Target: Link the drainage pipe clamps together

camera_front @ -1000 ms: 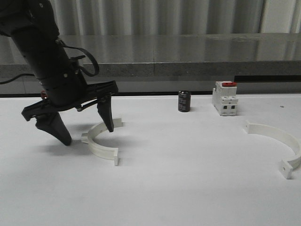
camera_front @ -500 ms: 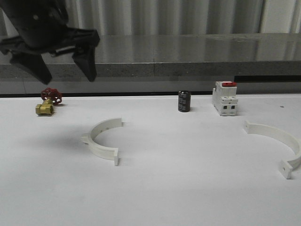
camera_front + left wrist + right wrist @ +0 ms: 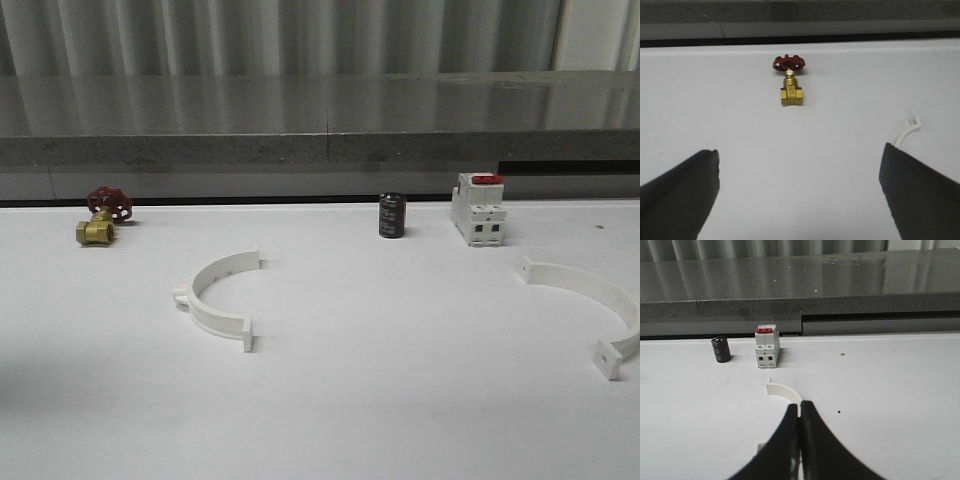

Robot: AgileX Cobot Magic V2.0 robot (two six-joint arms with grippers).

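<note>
Two white half-ring drainage pipe clamps lie apart on the white table. The left clamp (image 3: 218, 301) sits left of centre, curving toward the left. The right clamp (image 3: 592, 297) rests near the right edge. My left gripper (image 3: 800, 150) is open wide over bare table with nothing between its fingers; one tab end of the left clamp (image 3: 907, 131) peeks out beside a black finger (image 3: 920, 195). My right gripper (image 3: 800, 404) is shut, holding nothing. The right clamp (image 3: 782, 390) lies on the table past its tips, its arc partly hidden behind the fingers.
A brass valve with a red handwheel (image 3: 103, 215) sits at the back left, also seen ahead of the left gripper as valve (image 3: 790, 82). A black cylinder (image 3: 392, 215) and a white switch with a red top (image 3: 478, 208) stand at the back. A grey ledge runs behind the table.
The left arm lifted away from the left clamp and has left the front view. The clamp stayed where it lay, and the valve behind it came into sight.
</note>
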